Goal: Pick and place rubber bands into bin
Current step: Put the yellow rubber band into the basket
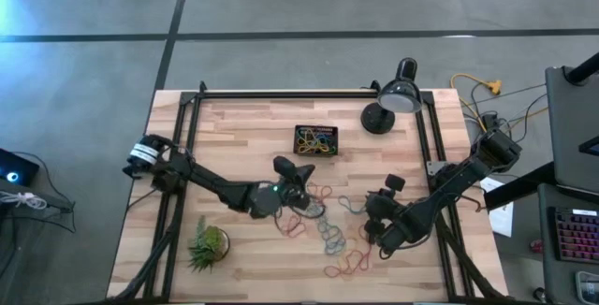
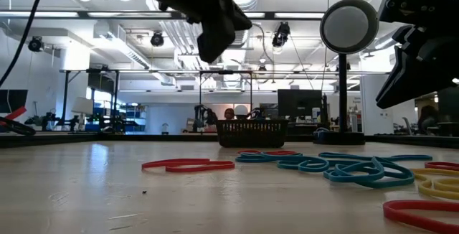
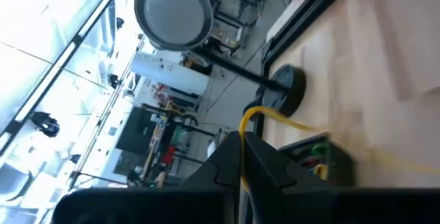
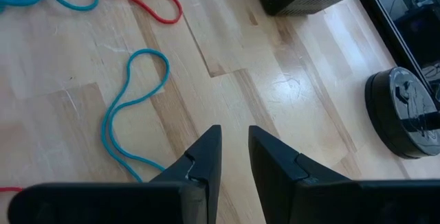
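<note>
Risk sits with our left claw (image 3: 242, 157), pinched on a thin yellow rubber band (image 3: 265, 114) that dangles above the wooden surface (image 1: 234, 127), short of the small black slotted bin (image 1: 316, 140); we judge it could slip out. Our right claw (image 4: 234, 148) hangs slightly apart, empty.

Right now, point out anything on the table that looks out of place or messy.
Loose rubber bands lie scattered over the wooden table in front of the bin, which already holds some. The left gripper, fingers shut, has a yellow rubber band pinched. Nothing looks damaged.
</note>
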